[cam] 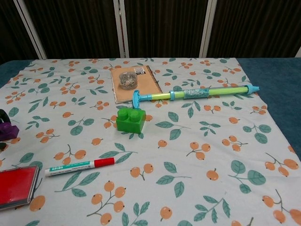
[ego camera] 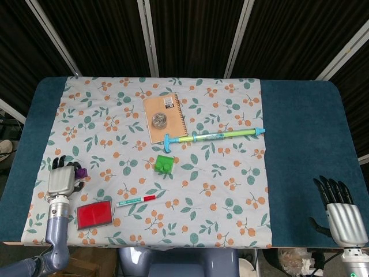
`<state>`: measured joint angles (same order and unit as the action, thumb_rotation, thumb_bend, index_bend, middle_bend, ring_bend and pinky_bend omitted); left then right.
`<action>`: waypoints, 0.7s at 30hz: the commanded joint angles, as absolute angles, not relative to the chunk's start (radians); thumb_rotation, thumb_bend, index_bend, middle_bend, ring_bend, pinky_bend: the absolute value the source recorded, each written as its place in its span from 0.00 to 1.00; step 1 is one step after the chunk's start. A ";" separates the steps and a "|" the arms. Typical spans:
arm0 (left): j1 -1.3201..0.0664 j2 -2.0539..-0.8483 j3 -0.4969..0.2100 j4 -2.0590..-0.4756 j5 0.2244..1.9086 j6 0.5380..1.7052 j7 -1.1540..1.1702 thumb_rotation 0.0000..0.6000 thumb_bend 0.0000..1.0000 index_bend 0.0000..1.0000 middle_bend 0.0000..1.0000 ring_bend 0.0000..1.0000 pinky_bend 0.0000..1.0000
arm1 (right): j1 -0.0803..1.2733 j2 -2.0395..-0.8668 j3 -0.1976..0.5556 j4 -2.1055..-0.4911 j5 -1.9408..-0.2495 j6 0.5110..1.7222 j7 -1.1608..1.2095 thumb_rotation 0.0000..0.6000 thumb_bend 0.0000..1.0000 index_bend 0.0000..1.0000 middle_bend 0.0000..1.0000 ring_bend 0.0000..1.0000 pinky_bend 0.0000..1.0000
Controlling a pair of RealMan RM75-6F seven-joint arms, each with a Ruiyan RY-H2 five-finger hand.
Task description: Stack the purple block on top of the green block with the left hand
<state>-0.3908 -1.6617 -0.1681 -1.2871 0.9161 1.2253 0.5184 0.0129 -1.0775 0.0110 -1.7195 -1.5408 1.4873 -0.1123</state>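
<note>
The purple block [ego camera: 81, 172] lies on the floral cloth at the far left, and in the chest view the purple block [cam: 7, 131] sits cut off by the left edge. My left hand [ego camera: 61, 180] rests just left of it, fingers spread and pointing away, fingertips beside the block; I cannot see a grip on it. The green block [ego camera: 164, 164] stands near the middle of the cloth, studs up, also clear in the chest view as the green block [cam: 131, 119]. My right hand [ego camera: 340, 212] lies open at the front right corner, holding nothing.
A red flat case [ego camera: 94, 215] lies just in front of my left hand. A red-capped marker [ego camera: 136, 201] lies between the case and the green block. Behind the green block are a blue-green rod [ego camera: 214, 136] and a tan notebook [ego camera: 164, 118] with a round tin on it.
</note>
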 commanded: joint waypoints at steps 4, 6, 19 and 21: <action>-0.392 -1.669 -0.170 -1.282 0.917 1.230 0.532 1.00 0.38 0.39 0.39 0.08 0.06 | 0.013 -1.077 0.010 -1.721 -1.539 1.487 -0.112 1.00 0.22 0.00 0.06 0.00 0.00; -0.390 -1.671 -0.170 -1.281 0.917 1.233 0.534 1.00 0.41 0.39 0.39 0.08 0.06 | 0.013 -1.077 0.011 -1.721 -1.540 1.488 -0.110 1.00 0.22 0.00 0.06 0.00 0.00; -0.385 -1.668 -0.173 -1.297 0.927 1.251 0.554 1.00 0.45 0.40 0.40 0.09 0.08 | 0.013 -1.075 0.008 -1.722 -1.540 1.486 -0.110 1.00 0.22 0.00 0.06 0.00 0.00; -0.384 -1.670 -0.171 -1.298 0.930 1.253 0.558 1.00 0.45 0.40 0.40 0.09 0.08 | 0.013 -1.074 0.008 -1.723 -1.539 1.486 -0.110 1.00 0.22 0.00 0.06 0.00 0.00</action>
